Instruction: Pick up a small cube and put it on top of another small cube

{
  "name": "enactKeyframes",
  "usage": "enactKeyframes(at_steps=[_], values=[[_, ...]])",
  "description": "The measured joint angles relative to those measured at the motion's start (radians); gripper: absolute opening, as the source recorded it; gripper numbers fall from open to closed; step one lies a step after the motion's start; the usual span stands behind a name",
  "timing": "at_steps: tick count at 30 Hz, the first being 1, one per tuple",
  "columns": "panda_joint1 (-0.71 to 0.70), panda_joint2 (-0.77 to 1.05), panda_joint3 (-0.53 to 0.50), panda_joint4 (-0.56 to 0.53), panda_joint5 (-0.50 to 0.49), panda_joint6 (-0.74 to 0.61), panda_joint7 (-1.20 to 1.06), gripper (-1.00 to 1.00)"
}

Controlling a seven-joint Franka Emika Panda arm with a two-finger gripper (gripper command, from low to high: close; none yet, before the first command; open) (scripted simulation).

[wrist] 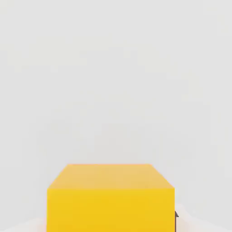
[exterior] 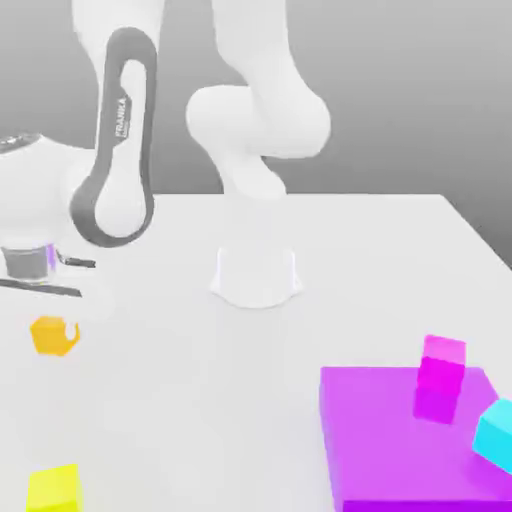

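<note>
- Robot hand (exterior: 30,262): grey-and-white wrist block at the exterior view's left edge, low over the table's left side, directly above the orange-yellow cube.
- Gripper (exterior: 52,335): its pale fingers reach down around the orange-yellow cube; one light finger (exterior: 72,331) shows against the cube's right face. The jaws stand narrow, closed onto the cube's sides.
- Orange-yellow cube (exterior: 52,336): small, plain matte faces, near the table's left edge, about midway along it. Whether it rests on the table or is just clear of it cannot be told. In the hand view the same cube (wrist: 110,199) sits close under the camera, top face and one side face showing, white table beyond it.
- Lemon-yellow cube (exterior: 53,490): small, brighter, at the table's near left corner, well apart from the orange-yellow cube.
- Arm (exterior: 118,140): white link with a dark grey side panel, rising from the hand toward the top of the view.
- Arm base (exterior: 256,275): white pedestal standing on the table, near the middle of the far half.
- Table (exterior: 200,400): flat white surface carrying every item.
- Purple slab (exterior: 380,430): large, flat, at the table's near right corner.
- Magenta cube (exterior: 441,378): small, standing on the slab, toward its far right part.
- Cyan cube (exterior: 495,432): tilted, on the slab at its right edge, near the magenta cube.
</note>
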Motion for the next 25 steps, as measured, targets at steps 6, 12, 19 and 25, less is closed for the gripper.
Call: enactKeyframes(at_steps=[6,12,19,25], values=[[0.221,0.008,0.179,0.148,-0.058,-0.138,0.175,-1.00],[0.410,0.009,0.326,0.259,-0.098,-0.246,0.317,-1.00],[0.640,0.036,0.479,0.380,-0.140,-0.335,0.474,-1.00],[0.698,0.123,0.503,0.423,-0.175,-0.292,0.530,1.00]])
